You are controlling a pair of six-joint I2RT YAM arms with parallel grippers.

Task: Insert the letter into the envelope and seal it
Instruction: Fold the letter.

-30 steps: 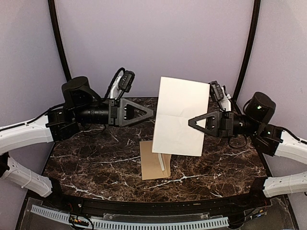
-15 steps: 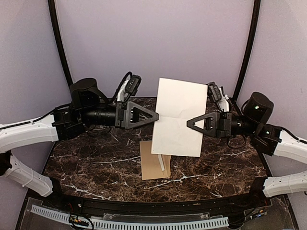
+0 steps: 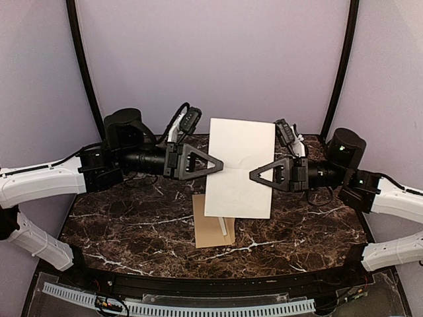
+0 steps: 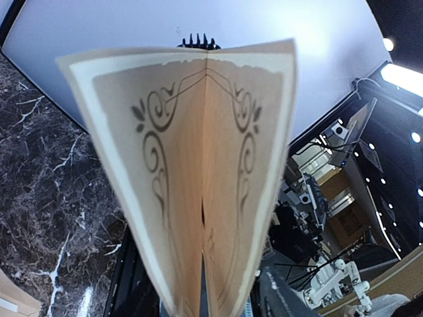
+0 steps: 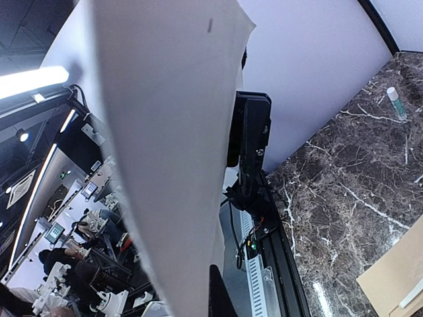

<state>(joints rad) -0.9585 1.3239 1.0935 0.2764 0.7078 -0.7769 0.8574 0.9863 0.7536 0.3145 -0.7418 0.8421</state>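
Note:
The letter (image 3: 239,158) hangs upright in the air above the middle of the table, its plain pale back toward the top camera. My right gripper (image 3: 254,176) is shut on its right part at mid height. My left gripper (image 3: 220,166) reaches the letter's left edge at the crease. In the left wrist view the bordered side of the letter (image 4: 198,172) bends into a V and reaches down between my fingers. The right wrist view shows the letter's pale back (image 5: 172,132) and one dark fingertip (image 5: 220,297). The brown envelope (image 3: 211,231) lies flat on the table, its far end behind the letter.
The dark marble table (image 3: 132,224) carries the envelope, with a white strip (image 3: 225,226) along one of its edges. A small white tube (image 5: 396,104) lies on the marble far from the envelope (image 5: 396,277). Both arms meet over the table's middle.
My left gripper has moved right until it reaches the letter's left edge. The right gripper has carried the letter a little to the left and lower.

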